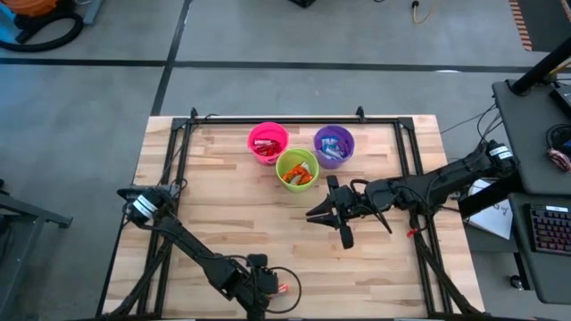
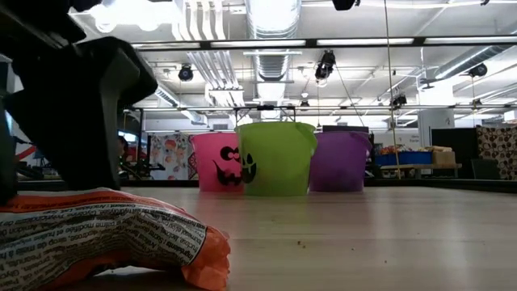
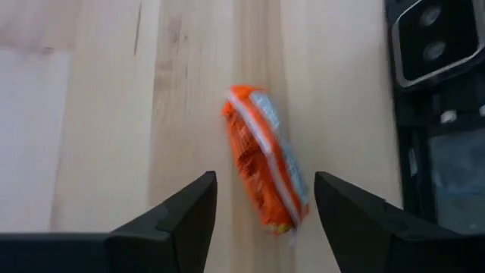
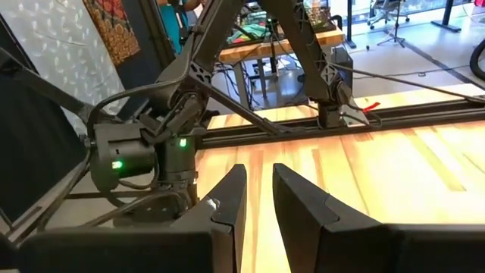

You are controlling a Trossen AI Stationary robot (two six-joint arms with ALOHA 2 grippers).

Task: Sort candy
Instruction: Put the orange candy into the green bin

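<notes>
Sorting is looking nearly done. In the high view the pink cup (image 1: 268, 141), green cup (image 1: 297, 167) and purple cup (image 1: 334, 144), upper centre, are already holding candies. I am seeing one orange candy (image 3: 265, 179) left, lying on the tabletop (image 1: 223, 205) at the bottom edge, centre-left. I am hovering the left claw (image 3: 265, 216) over it, fingers apart on either side, not touching. The right claw (image 4: 259, 201) is waiting at centre-right, fingers slightly apart, holding nothing. The wrapper print is showing but unreadable; the cups bear jack-o'-lantern faces.
</notes>
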